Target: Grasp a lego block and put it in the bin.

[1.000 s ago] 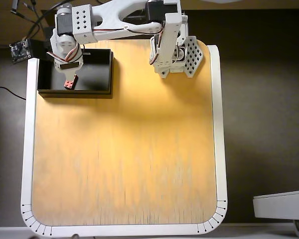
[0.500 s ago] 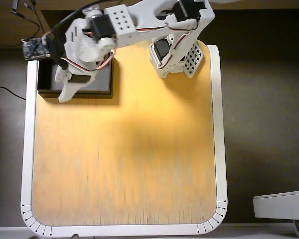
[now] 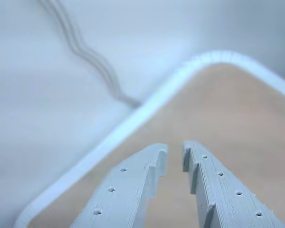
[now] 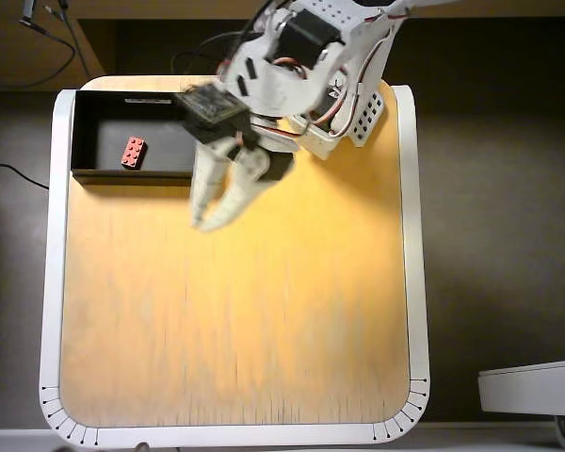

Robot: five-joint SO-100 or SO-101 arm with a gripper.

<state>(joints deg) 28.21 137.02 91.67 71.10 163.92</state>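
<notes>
Your hand (image 3: 175, 159) fills the bottom of the wrist view, its two pale ridged fingers (image 3: 128, 190) parted by a narrow gap with nothing between them, so it is released and carries nothing. Beneath it you see the tan counter (image 3: 237, 123) with its white rounded rim curving across the picture, and beyond the rim a blurred grey cable (image 3: 90, 57) snakes over a pale surface.

In the overhead view your hand (image 4: 205, 221) hangs above the counter (image 4: 235, 311), near its upper left part, fingers pointing down the picture and slightly blurred. The fingertips sit just below the near wall of the bin (image 4: 94, 108), outside it. The bin stands in the counter's top left corner, and the red brick (image 4: 133, 152) lies on its floor, toward the left end, close to the lower wall. The hand and the brick are apart, with the bin's wall between them. The white arm (image 4: 311, 66) reaches in from the top edge.
</notes>
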